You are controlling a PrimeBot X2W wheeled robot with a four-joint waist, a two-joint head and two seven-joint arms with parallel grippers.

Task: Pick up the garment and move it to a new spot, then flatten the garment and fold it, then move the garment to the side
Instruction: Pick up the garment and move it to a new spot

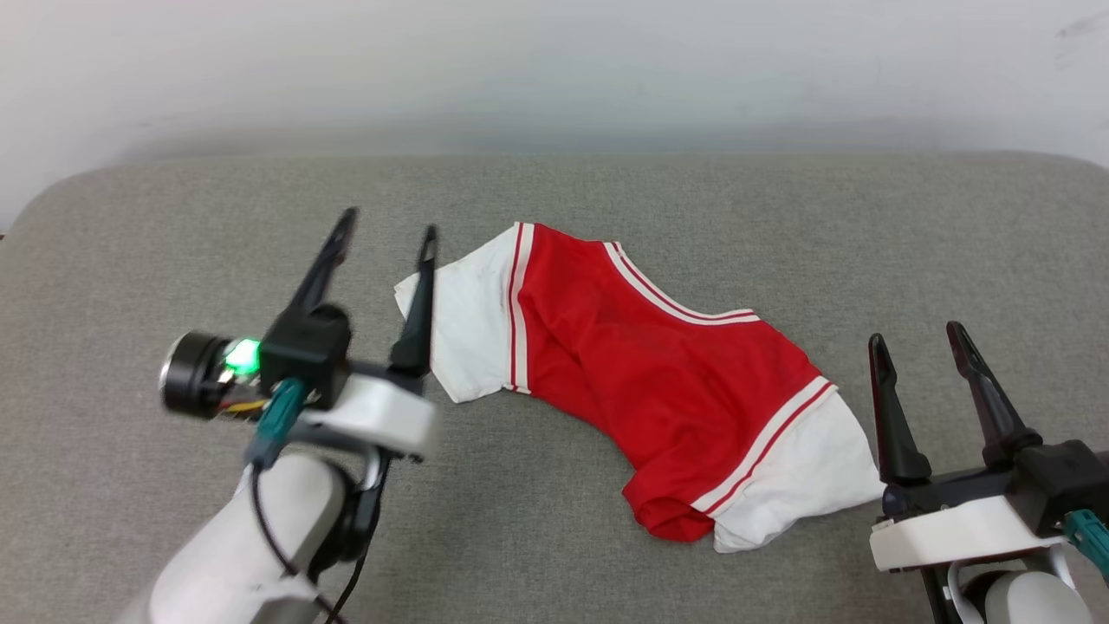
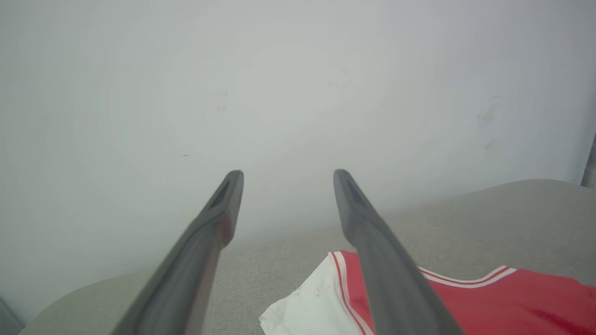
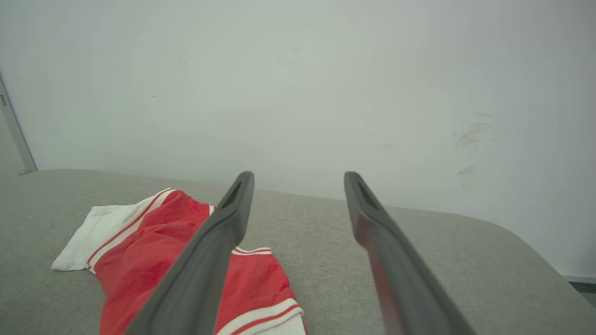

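Note:
The garment [image 1: 641, 364], a red T-shirt with white sleeves and red-and-white stripe trim, lies crumpled and back-up on the grey table, running from upper left to lower right. Its lettering is hidden. My left gripper [image 1: 388, 227] stands open just left of the garment's left white sleeve, raised above the table, with nothing between its fingers. In the left wrist view the garment [image 2: 512, 298] lies low at the right, below the open left gripper [image 2: 286, 174]. My right gripper [image 1: 918, 334] is open beside the right white sleeve, empty. The right wrist view has the garment [image 3: 144, 246] to the left of the right gripper [image 3: 298, 176].
The grey fabric-covered table [image 1: 173, 225] has rounded far corners and ends at a pale wall [image 1: 554, 69]. Bare table surface lies left of the garment, behind it and at the far right.

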